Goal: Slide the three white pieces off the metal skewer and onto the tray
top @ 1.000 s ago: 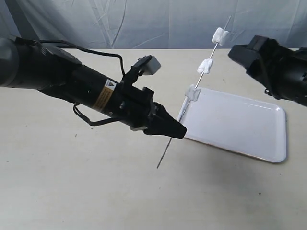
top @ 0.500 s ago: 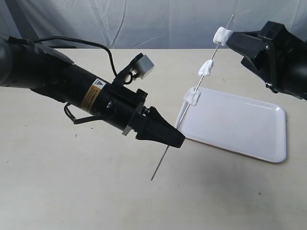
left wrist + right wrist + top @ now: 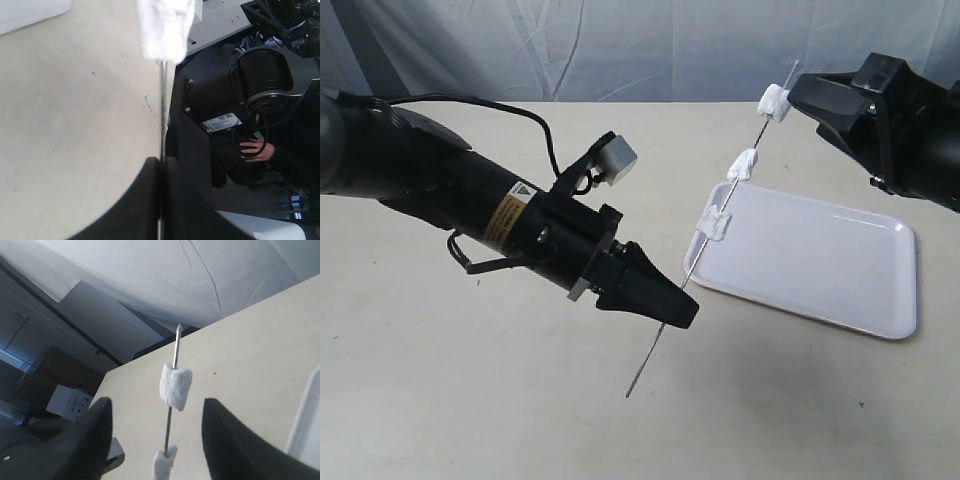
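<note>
The left end effector (image 3: 670, 310) pinched the metal skewer (image 3: 646, 361), tilted up above a short edge of the tray (image 3: 820, 260). The right end effector (image 3: 156, 412) was spread, with the top one of the three white pieces (image 3: 743, 164) between its fingers. Next, I think, it needed to squeeze and pull that piece off the tip.

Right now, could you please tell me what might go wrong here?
The metal skewer and its top white piece seem to reach outside the tray, so freed pieces could land on the table. The open right pincer straddles that piece; closing off-centre may push the skewer, which the left pincer grips only low down.
</note>
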`<state>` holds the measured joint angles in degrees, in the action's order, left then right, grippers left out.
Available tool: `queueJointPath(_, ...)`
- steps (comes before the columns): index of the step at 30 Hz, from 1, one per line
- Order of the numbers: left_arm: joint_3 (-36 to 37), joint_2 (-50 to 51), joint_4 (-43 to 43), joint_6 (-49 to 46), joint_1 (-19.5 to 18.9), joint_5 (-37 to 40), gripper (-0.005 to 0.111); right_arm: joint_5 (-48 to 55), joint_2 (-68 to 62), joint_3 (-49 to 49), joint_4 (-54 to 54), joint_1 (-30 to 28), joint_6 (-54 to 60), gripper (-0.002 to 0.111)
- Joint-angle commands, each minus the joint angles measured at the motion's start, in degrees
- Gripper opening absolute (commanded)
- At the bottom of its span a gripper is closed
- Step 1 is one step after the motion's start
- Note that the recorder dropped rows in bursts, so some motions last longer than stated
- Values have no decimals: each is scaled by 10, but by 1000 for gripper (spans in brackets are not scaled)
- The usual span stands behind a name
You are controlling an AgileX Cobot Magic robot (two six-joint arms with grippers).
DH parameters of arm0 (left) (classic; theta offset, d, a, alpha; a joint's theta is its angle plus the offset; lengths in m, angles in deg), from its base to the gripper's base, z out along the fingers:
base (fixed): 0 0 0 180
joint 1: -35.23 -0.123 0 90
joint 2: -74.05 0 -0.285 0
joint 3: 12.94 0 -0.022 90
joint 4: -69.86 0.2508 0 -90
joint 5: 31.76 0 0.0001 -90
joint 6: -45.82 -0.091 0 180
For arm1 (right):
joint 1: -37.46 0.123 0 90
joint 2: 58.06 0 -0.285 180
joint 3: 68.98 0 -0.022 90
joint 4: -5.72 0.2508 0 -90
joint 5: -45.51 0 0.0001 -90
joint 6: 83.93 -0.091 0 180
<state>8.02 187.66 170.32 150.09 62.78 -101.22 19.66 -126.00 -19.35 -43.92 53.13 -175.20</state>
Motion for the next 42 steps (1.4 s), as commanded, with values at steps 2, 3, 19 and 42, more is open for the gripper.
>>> queueJointPath(2, 4, -1, -5, 10, 0, -5, 0, 26, -2, -1, -4, -4, 7, 51)
queueJointPath(3, 4, -1, -5, 11, 0, -5, 0, 27, -8, -1, -4, -4, 7, 51)
queueJointPath(19, 4, -1, -5, 1, 16, -5, 0, -7, -74, -37, 10, -4, 30, 45)
queueJointPath(42, 4, -1, -5, -1, 16, -5, 0, -10, -74, -37, 6, -3, 14, -1)
